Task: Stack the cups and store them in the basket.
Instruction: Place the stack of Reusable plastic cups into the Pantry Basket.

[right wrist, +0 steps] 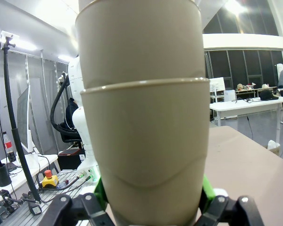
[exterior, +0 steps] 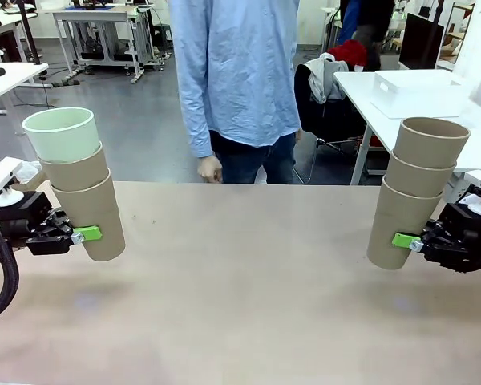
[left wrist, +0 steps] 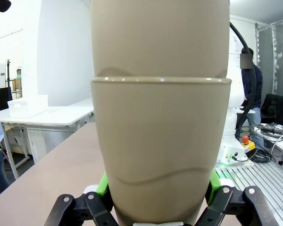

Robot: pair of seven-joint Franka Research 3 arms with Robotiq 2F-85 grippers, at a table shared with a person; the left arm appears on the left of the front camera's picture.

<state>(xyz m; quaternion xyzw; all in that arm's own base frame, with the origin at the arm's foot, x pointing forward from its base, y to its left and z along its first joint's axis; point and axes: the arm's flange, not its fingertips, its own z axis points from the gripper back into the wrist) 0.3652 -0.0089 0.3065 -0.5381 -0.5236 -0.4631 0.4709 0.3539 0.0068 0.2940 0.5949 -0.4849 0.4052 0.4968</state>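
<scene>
Front view first: at nine o'clock we see the left gripper (exterior: 94, 235) clenched on the bottom cup of the mint-topped stack (exterior: 84, 192), two matte tan-brown tapered tumblers under a pale mint green tumbler (exterior: 62, 133), the whole thing leaning toward eleven over the light brown tabletop (exterior: 240, 289). At three o'clock the right gripper (exterior: 391, 242) grasps the all-tan stack (exterior: 413, 188), three matte tan-brown tumblers leaning toward one. A person's hand (exterior: 210, 169) hangs at twelve, beyond the far edge. Left wrist view now: green pads (left wrist: 102, 186) squeeze both sides of the lowest tan cup (left wrist: 160, 155). Right wrist view: we find pads (right wrist: 99, 190) tight against that stack's bottom cup (right wrist: 146, 150).
</scene>
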